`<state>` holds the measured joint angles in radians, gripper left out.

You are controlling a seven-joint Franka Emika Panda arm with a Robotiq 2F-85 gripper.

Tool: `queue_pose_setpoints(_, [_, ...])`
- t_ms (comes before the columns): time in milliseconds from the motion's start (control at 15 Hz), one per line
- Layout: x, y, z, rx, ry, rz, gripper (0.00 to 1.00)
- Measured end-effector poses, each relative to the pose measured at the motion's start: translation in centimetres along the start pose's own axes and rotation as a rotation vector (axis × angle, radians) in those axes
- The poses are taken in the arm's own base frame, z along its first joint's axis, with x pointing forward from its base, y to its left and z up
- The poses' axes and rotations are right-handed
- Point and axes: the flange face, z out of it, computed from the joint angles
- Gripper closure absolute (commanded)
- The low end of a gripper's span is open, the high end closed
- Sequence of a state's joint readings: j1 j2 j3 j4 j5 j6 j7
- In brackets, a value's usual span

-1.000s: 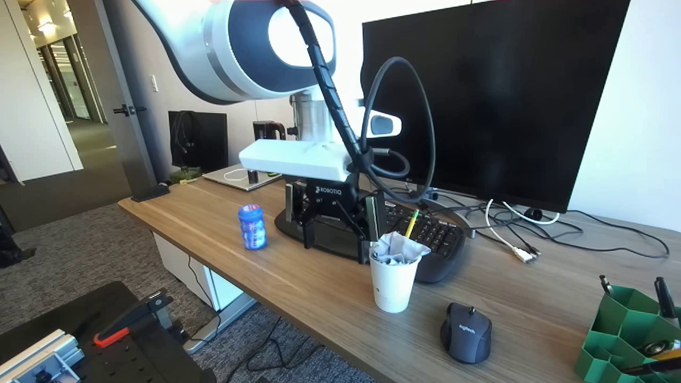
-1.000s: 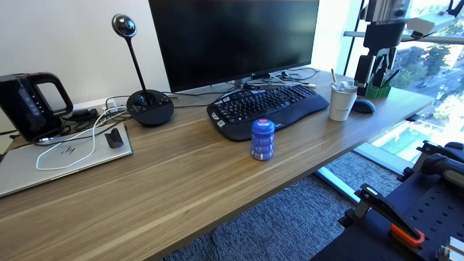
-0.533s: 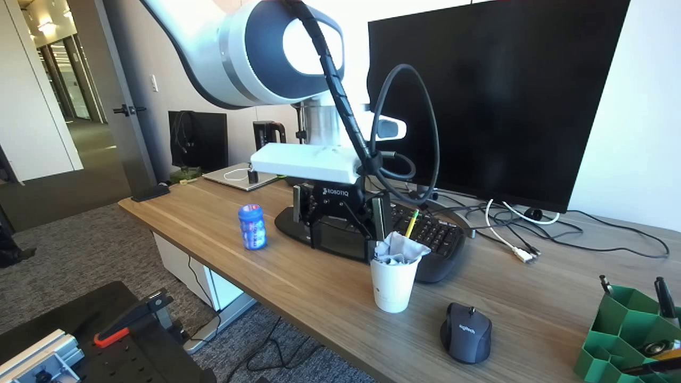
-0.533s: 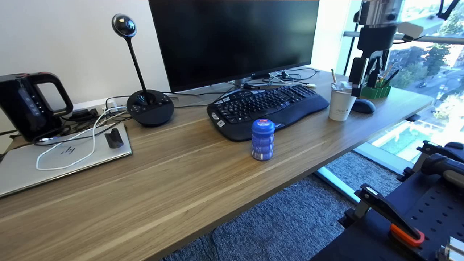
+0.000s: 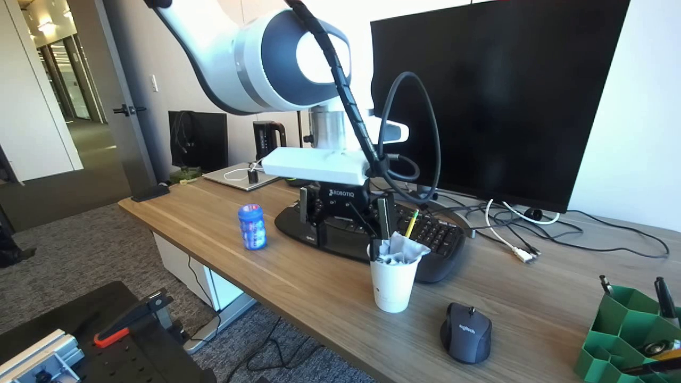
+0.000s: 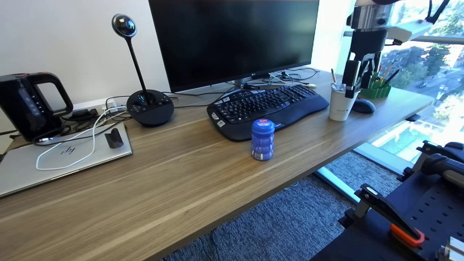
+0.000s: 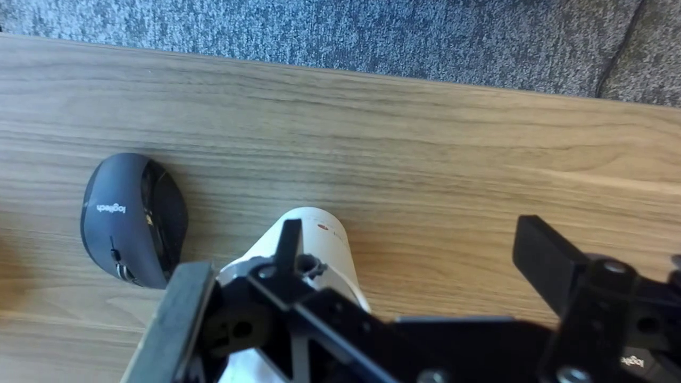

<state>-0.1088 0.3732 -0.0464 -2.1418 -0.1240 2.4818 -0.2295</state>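
Wrist view shows the tool [image 7: 408, 234] spread wide, one finger [image 7: 288, 242] in front of the white cup [image 7: 329, 242]

One gripper [image 5: 348, 249] with two fingers [image 7: 545, 260]. One white paper cup [image 5: 393, 287], one computer mouse [image 5: 466, 335], one blue container [image 6: 262, 140], one keyboard [image 6: 268, 108], one green pen holder [image 5: 620, 319], one black kettle [image 6: 27, 105], one laptop [image 6: 78, 146], one stalk-mounted webcam [image 6: 124, 26], one large monitor [image 6: 235, 40], one desk [image 6: 181, 188].

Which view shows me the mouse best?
The wrist view: there the mouse looks largest, from above, logo upside down. Both exterior views show it smaller; in an exterior view the mouse sits beside the cup, logo unreadable.
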Motion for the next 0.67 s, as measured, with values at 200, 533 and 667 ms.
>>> queue_pose_setpoints(200, [0.5, 0.1, 0.3, -0.005, -0.001, -0.005, 0.0])
queue_pose_setpoints(533, [1.1, 0.1, 0.7, -0.006, -0.004, -0.01, 0.0])
queue_pose_setpoints(667, [1.2, 0.1, 1.0, -0.005, -0.012, -0.011, 0.0])
